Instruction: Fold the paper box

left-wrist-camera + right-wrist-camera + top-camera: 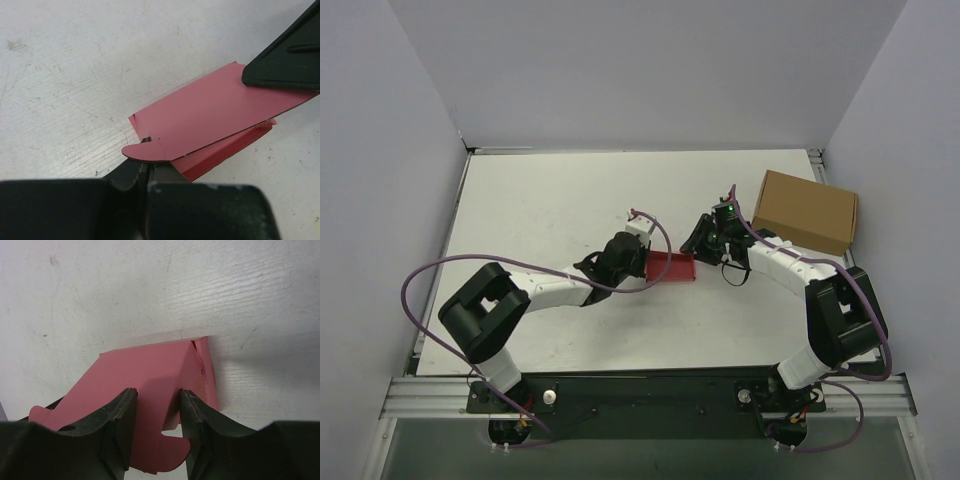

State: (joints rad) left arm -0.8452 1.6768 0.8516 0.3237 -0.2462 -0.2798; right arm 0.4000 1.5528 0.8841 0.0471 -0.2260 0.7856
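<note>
Card, pink-red and partly folded: the paper box (670,267) lies in the middle of the tabletop (540,200), between the two arms. The left end effector (148,169) is pinched together on a rounded tab at its edge. The right end effector (157,407) has its fingers apart, gripping the box's folded end between them. A brown cardboard box (805,211) sits well apart, beside the right arm.

table (550,200): white, scuffed | paper box (670,267): pink-red, lying near the middle | brown cardboard box (805,210): far right corner
</note>
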